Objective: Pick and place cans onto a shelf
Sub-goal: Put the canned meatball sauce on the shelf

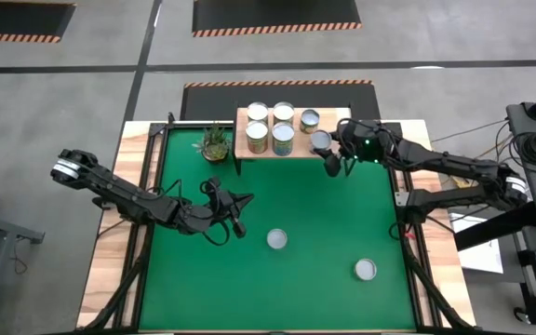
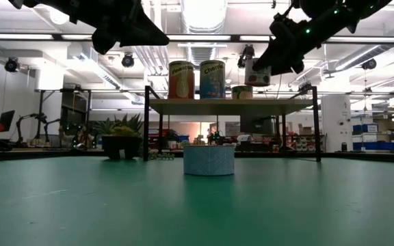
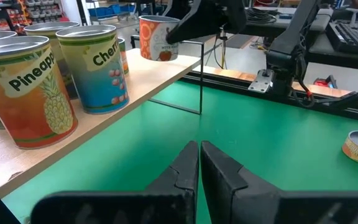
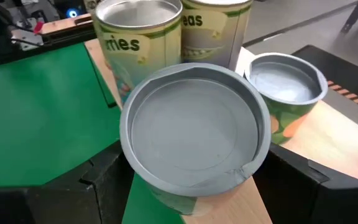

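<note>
Green mat [image 1: 277,270] | right gripper [image 1: 326,154] jaws clamp silver-topped can [image 4: 194,137], label apparently red | left gripper [image 1: 235,219] jaws together

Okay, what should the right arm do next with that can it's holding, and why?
Probably lower it and release. The right gripper holds a short silver tin can between its jaws just over the front right corner of the pale wood shelf, beside the cans already there; bare board lies beneath it.

Pale wooden shelf on thin black legs [image 1: 296,149] sits top centre, carrying five upright labelled tin cans [image 1: 257,137]. A sixth silver-topped can [image 1: 320,140] hangs at its right end. Two short cans [image 1: 277,239] stand lower right on green.
</note>
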Available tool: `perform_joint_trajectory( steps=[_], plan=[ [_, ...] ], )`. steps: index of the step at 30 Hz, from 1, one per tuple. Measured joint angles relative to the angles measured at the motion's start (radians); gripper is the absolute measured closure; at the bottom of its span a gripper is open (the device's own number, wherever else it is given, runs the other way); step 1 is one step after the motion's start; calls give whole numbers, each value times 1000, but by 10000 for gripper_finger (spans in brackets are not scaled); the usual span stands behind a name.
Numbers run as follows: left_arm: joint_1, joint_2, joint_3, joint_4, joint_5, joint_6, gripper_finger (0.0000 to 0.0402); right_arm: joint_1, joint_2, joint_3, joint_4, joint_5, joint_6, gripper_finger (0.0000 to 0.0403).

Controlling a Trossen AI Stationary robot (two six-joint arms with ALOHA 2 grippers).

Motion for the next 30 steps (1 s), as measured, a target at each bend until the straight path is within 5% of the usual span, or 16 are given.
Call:
perform_joint_trajectory(
  steps=[19,30],
  plan=[
    [0,0,0,0,0,0,402,0,191,60,30,20,9,130],
    [0,0,0,0,0,0,402,-2,203,75,18,37,19,67]
  ],
)
